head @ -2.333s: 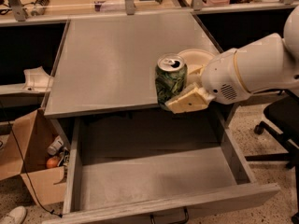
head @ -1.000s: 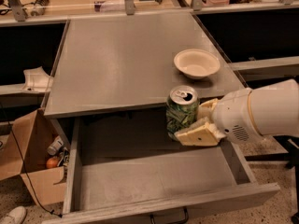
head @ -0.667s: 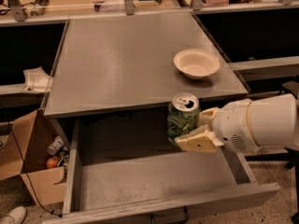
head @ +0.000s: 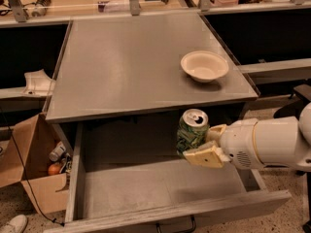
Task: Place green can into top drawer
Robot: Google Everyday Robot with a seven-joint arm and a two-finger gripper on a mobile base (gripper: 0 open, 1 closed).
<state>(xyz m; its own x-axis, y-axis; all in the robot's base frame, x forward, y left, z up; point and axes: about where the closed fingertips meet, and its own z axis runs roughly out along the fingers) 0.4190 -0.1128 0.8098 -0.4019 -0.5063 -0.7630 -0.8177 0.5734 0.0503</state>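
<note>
The green can (head: 192, 132), with a mottled green label and a silver top with a pull tab, is held upright inside the open top drawer (head: 160, 188), over its right half, slightly above the drawer floor. My gripper (head: 201, 147) reaches in from the right on a white arm and is shut on the can, one cream finger (head: 204, 157) in front of it and another behind. The drawer is pulled out wide below the grey tabletop, its front and dark handle at the bottom edge of the view.
A cream bowl (head: 204, 66) sits on the grey tabletop (head: 131, 62) at the right rear. A cardboard box (head: 36, 164) with small items stands on the floor to the left. A dark chair base (head: 294, 101) stands at the right.
The gripper has carried the can down from the tabletop's front edge beside the bowl, forward and into the open drawer. The bowl is now uncovered.
</note>
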